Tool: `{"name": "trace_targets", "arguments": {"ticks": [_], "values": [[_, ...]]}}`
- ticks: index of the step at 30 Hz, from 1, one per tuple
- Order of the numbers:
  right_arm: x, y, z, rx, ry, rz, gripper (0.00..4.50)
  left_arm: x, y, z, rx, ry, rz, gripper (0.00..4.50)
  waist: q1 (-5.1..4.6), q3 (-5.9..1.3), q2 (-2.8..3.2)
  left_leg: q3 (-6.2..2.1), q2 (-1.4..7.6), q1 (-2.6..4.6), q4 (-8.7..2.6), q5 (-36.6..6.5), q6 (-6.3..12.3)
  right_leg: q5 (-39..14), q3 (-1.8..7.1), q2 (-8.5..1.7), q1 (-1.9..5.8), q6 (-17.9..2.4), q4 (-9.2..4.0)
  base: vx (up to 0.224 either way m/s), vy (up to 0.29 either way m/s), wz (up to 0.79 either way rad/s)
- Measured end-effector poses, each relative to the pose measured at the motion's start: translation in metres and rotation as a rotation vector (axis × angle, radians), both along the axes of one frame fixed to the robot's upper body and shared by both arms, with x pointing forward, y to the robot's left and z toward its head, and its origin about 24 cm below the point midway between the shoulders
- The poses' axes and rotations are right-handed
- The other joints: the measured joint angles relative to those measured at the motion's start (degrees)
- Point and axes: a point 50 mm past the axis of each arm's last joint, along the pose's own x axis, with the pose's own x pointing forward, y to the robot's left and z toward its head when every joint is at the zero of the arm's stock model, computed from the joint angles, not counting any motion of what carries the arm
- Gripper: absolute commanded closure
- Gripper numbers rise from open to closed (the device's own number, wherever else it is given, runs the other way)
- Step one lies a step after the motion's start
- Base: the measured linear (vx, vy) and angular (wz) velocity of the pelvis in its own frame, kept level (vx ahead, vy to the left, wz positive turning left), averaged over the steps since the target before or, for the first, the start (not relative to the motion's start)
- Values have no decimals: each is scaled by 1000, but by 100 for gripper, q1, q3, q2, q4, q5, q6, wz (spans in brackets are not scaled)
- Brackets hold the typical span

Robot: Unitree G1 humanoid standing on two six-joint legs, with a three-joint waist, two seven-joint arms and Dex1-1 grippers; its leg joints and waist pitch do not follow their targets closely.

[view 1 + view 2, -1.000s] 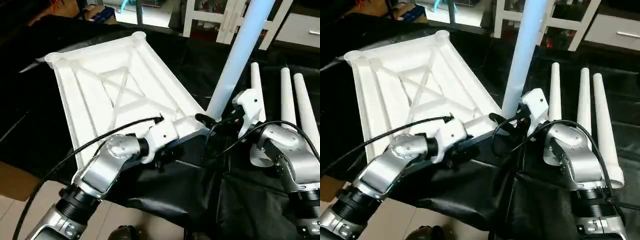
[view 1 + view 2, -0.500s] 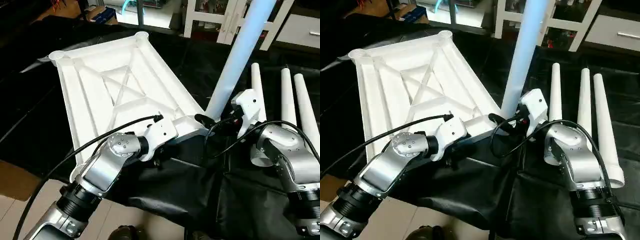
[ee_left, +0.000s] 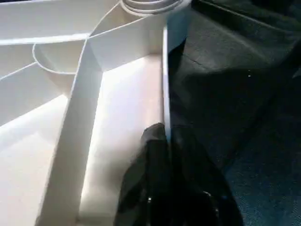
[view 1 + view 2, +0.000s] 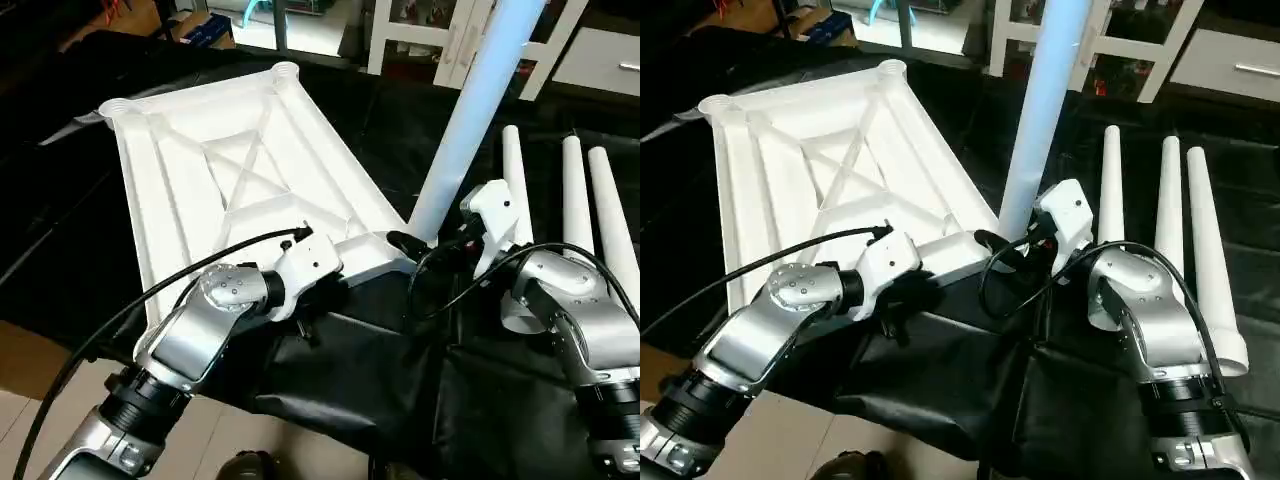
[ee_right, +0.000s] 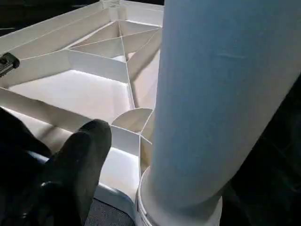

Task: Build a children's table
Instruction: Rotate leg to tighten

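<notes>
On the tabletop's (image 4: 240, 170) near rim, left gripper (image 3: 164, 141) pinched closed, forearm angled inward

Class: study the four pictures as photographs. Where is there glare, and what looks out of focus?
Left wrist view: glare whitens the tabletop floor, and the near fingers are blurred. Right wrist view: the close leg and dark finger look soft. Head views: bright light on the tabletop's ribs.

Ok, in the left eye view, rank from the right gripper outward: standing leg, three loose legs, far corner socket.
1. Standing leg: right beside the right gripper.
2. Three loose legs: on the black cloth, to its right.
3. Far corner socket: tabletop's far end.
</notes>
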Motion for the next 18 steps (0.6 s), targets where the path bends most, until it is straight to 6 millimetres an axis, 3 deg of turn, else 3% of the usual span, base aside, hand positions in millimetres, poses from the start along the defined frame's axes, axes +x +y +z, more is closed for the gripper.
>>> {"name": "trace_targets", "arguments": {"ticks": [5,12,14,18], "values": [[-2,3,-3,50,11,3,60,-4,6,-3,1,-12,-35,448,10,-15,33,-1,3,3,-3,0,1,0,-6,1,0,0,2,0,0,0],[-2,-5,0,39,6,-7,60,-10,12,-7,38,-32,-92,448,10,-16,34,0,1,27,7,0,1,0,-1,0,26,0,3,0,0,0],[-2,-5,0,39,5,-6,60,-11,12,-7,37,-31,-91,403,10,-16,34,1,2,37,6,-1,0,0,0,0,35,0,3,0,0,0],[-2,-5,0,39,6,4,60,-11,12,-7,34,-32,-90,403,12,-16,34,1,1,41,6,0,0,0,1,0,37,0,4,0,0,0]]}}
